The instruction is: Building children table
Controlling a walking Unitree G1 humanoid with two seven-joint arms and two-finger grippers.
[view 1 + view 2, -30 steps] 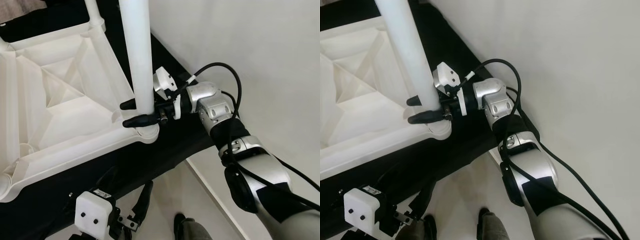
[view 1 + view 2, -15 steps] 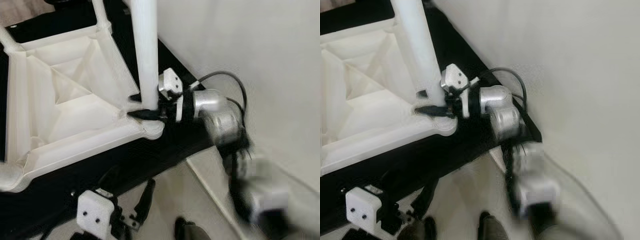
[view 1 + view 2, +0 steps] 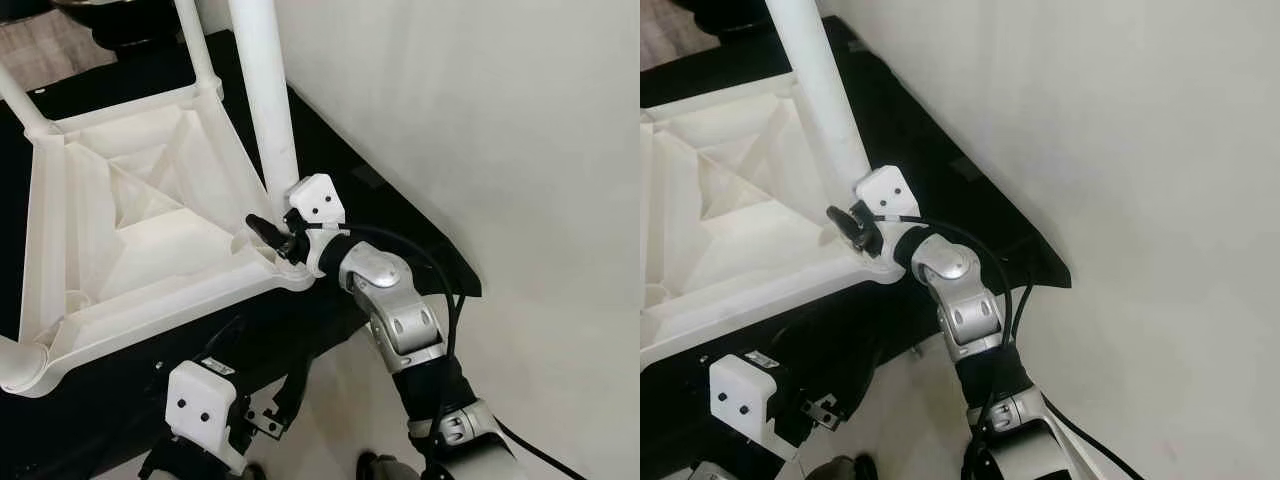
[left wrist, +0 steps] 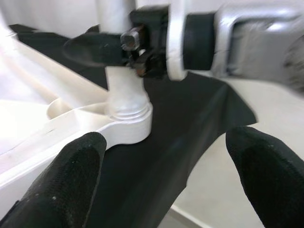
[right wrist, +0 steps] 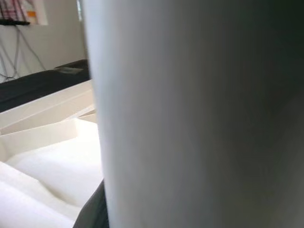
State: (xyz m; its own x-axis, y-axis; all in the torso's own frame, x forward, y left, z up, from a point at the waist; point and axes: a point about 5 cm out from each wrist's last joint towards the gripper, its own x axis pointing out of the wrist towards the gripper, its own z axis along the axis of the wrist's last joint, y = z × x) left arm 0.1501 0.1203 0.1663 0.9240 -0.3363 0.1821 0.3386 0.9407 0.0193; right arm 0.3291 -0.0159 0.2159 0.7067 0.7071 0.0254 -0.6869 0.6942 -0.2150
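Observation:
A white plastic children's table [image 3: 150, 310] lies upside down on a black mat. A thick white leg [image 3: 262, 100] stands upright in its near right corner socket [image 4: 126, 118]. My right gripper [image 3: 272, 232] is at the foot of this leg, its black fingers [image 4: 90, 47] closed around it just above the socket. In the right wrist view the leg [image 5: 199, 114] is pressed close to the camera. My left gripper [image 4: 161, 171] is in front of that corner, open with nothing between its fingertips [image 4: 71, 175].
Two more white legs [image 3: 192, 45] [image 3: 15, 95] stand at the far corners. The black mat [image 3: 400, 220] ends in a corner at the right, beside a pale wall [image 3: 500, 120]. Light floor lies below the mat's near edge.
The right forearm has swung from the right side to below the corner and the wrist has turned, with the gripper still at the leg's foot. The camera shifted; the left gripper stays low.

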